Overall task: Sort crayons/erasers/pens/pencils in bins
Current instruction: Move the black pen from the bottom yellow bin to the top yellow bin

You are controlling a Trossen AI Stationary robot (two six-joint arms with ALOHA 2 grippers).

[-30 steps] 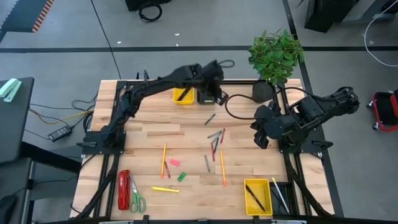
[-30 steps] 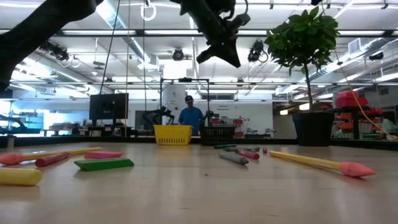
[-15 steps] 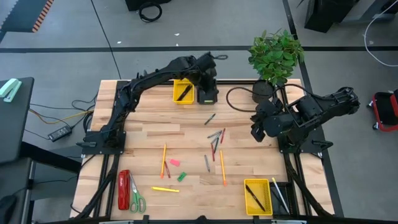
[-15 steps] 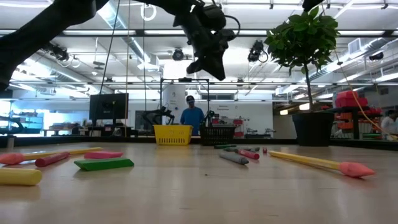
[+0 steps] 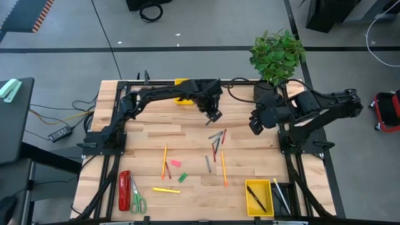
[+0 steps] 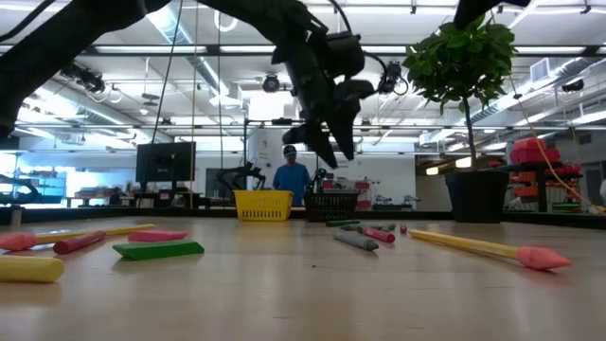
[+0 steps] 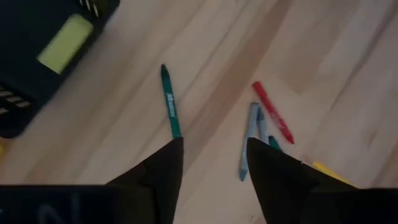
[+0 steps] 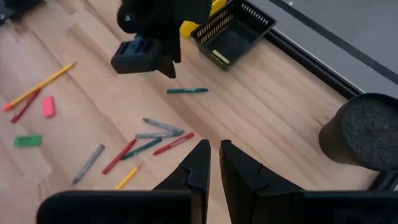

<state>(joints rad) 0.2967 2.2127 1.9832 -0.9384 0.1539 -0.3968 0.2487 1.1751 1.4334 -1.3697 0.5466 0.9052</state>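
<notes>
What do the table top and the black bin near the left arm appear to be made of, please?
The table top looks like pale wood with a smooth matte finish: plank seams and grain lines show in the high view. The black bin seems to be moulded plastic, judging by its slotted, grid-like walls and even dull black colour, though coated metal cannot be ruled out.

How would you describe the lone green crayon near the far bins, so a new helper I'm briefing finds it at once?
Start at the black mesh bin at the table's far edge. On the bare wood just in front of it, below the open left gripper, lies a dark green crayon. It lies alone, apart from the cluster of grey and red crayons nearer the table's middle.
</notes>
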